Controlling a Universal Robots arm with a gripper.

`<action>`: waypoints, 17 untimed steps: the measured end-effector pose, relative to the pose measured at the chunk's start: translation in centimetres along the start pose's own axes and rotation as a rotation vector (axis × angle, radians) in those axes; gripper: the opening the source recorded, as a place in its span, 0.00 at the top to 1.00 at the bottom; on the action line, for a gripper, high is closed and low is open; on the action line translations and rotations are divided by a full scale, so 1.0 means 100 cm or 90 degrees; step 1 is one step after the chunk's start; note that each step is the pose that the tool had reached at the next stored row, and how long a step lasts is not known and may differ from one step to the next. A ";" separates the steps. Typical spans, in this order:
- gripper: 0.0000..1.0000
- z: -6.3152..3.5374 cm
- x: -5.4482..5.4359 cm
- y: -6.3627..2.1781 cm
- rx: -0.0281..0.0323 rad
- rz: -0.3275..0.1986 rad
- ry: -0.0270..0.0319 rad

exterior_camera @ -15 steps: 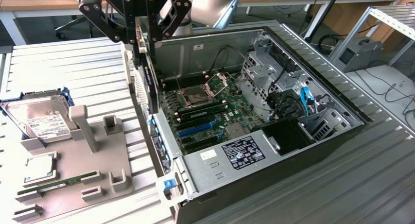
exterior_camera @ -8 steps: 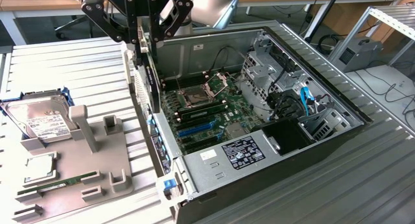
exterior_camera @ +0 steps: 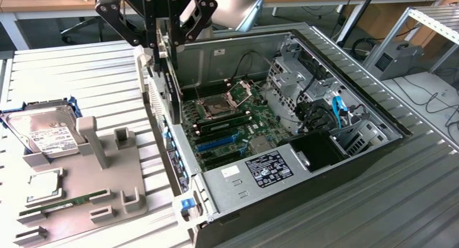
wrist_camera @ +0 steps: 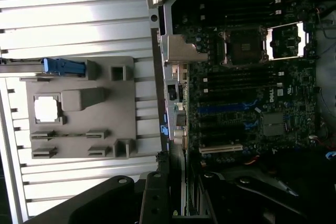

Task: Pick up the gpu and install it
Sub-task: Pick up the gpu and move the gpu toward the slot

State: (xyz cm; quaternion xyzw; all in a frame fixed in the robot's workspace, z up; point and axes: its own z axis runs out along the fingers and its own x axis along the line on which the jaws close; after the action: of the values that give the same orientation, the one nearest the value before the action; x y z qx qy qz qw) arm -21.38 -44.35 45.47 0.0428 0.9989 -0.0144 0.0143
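Jaws closed partway, pinching the gpu (exterior_camera: 170,86).
Arm (exterior_camera: 240,6) points straight down, card hanging edge-on over one wall of the open case (exterior_camera: 373,111).

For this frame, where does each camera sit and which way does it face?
Exterior view: off the arm, raised beside the open computer case, looking obliquely down; shows the gripper holding the gpu upright.
Wrist view: on the wrist, looking down past the gripper's links at the motherboard.
Both show the motherboard, grey parts fixture and gpu.
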 end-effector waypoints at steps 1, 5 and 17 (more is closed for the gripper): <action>0.74 0.0000 0.000 0.0001 0.0000 0.000 0.0000; 0.74 0.0000 -0.003 0.0003 0.0001 0.000 0.0001; 0.74 0.0004 -0.011 0.0010 0.0000 0.000 0.0000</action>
State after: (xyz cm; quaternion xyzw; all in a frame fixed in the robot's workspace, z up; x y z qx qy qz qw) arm -20.27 -44.34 45.46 0.0428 0.9989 -0.0144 0.0143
